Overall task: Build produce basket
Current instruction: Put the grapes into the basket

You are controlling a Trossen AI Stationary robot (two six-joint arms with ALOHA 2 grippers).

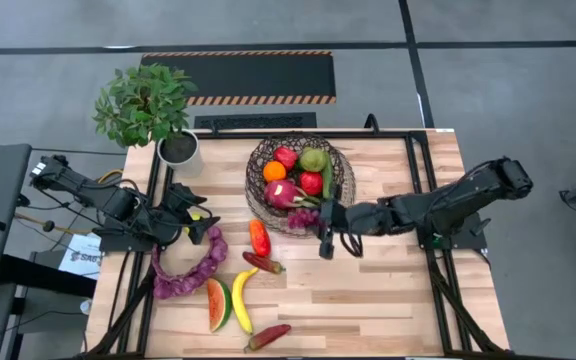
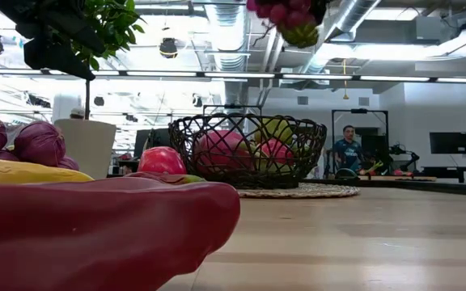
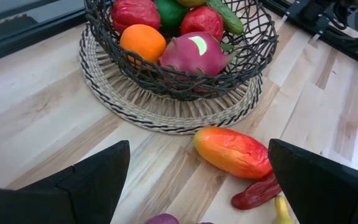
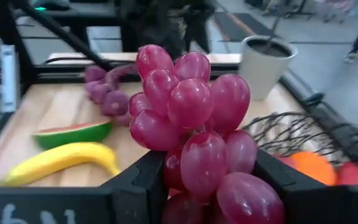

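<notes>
Grapes [image 4: 194,134] filled the right wrist view, pinched between right gripper [image 1: 325,232] fingers [image 4: 138,186], jaws part closed around the bunch. Held off the table, just beside basket [image 1: 258,185] rim on its near side. Seen in low view hanging at top edge above the basket [image 2: 249,149].

Inside basket: orange [image 1: 274,171], dragon fruit [image 1: 282,194], red fruit [image 1: 311,183], green apple [image 1: 313,159], another red piece [image 1: 285,156]. Basket sat on woven mat [image 3: 166,115], well ahead of left jaws.

Left gripper [image 1: 200,227] high over table near left edge, jaws wide apart, gripping nothing. Fingers [image 3: 89,180] framed red-orange pepper [image 3: 232,151] lying just ahead between them, dark red chili [image 3: 257,193] beside it.

Purple string [image 1: 190,265] curled on table just beside left jaws. Watermelon slice [image 1: 217,304] and banana [image 1: 240,298] side by side, past the string, apart from both jaws. Second dark red chili [image 1: 267,337] by table front edge, well apart from both. Potted plant [image 1: 148,105] at back left corner, behind left arm.

Person [image 2: 348,149] seated far back in room.
</notes>
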